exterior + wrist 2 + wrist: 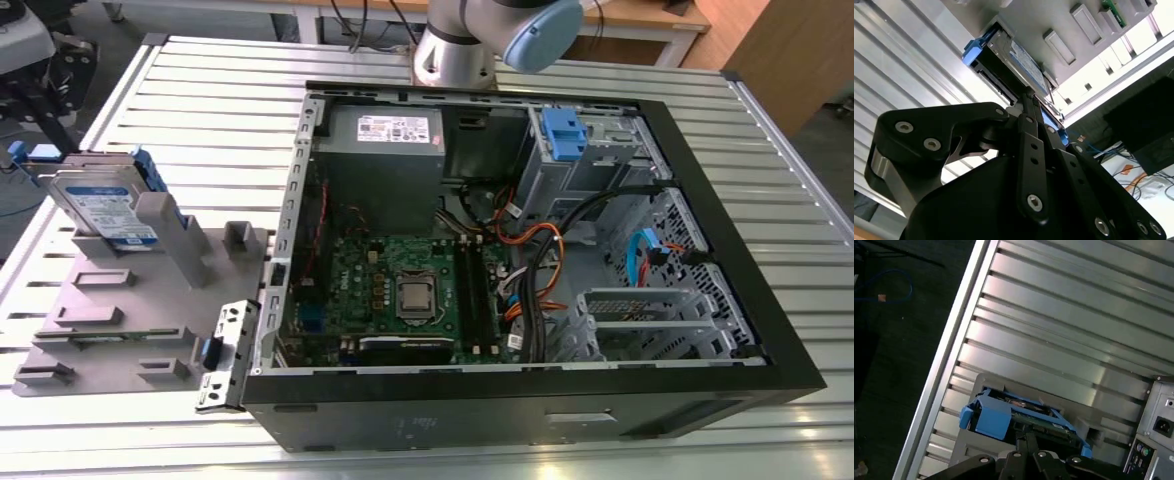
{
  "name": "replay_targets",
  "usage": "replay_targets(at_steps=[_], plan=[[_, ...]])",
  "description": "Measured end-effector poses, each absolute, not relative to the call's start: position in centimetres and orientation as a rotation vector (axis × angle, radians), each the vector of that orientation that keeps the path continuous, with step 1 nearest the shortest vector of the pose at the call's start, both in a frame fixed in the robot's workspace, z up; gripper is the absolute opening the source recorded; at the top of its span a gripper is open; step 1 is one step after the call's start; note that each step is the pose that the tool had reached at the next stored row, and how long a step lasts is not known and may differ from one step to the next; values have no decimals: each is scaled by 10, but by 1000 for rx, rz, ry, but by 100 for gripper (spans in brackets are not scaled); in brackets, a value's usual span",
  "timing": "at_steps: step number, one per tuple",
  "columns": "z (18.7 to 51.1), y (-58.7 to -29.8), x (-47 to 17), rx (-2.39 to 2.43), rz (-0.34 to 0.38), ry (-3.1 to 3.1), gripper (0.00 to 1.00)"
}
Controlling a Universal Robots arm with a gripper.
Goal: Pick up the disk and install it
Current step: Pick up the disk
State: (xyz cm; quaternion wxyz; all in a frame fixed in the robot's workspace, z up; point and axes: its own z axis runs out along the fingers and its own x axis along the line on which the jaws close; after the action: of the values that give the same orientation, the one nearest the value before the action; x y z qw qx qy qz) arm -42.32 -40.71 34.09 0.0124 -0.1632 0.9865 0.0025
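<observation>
Standing upright in a grey holder (pixel 171 262) on the desk (pixel 200 100), the blue-framed disk (pixel 96 205) shows its white-and-blue label (pixel 1025 59), the gripper (pixel 1027 99) just beside it, jaws pressed together.

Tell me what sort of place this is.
Probably a robotics lab bench for computer assembly: an open desktop case sits on a slatted metal table, a grey fixture beside it holds the disk, and a robot arm stands nearby.

disk (pixel 994 417): partly behind my gripper (pixel 1025 430) in both wrist views | my arm (pixel 481 40): cut off by exterior view's top edge | case (pixel 1160 425): cut off at first wrist view's edge | holder (pixel 120 300): partly behind disk, exterior view
</observation>
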Motion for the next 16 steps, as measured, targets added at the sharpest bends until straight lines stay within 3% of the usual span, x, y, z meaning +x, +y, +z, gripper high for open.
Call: replay_targets(at_steps=[16], plan=[[340,-407,-423,-951,13,2969,11]])
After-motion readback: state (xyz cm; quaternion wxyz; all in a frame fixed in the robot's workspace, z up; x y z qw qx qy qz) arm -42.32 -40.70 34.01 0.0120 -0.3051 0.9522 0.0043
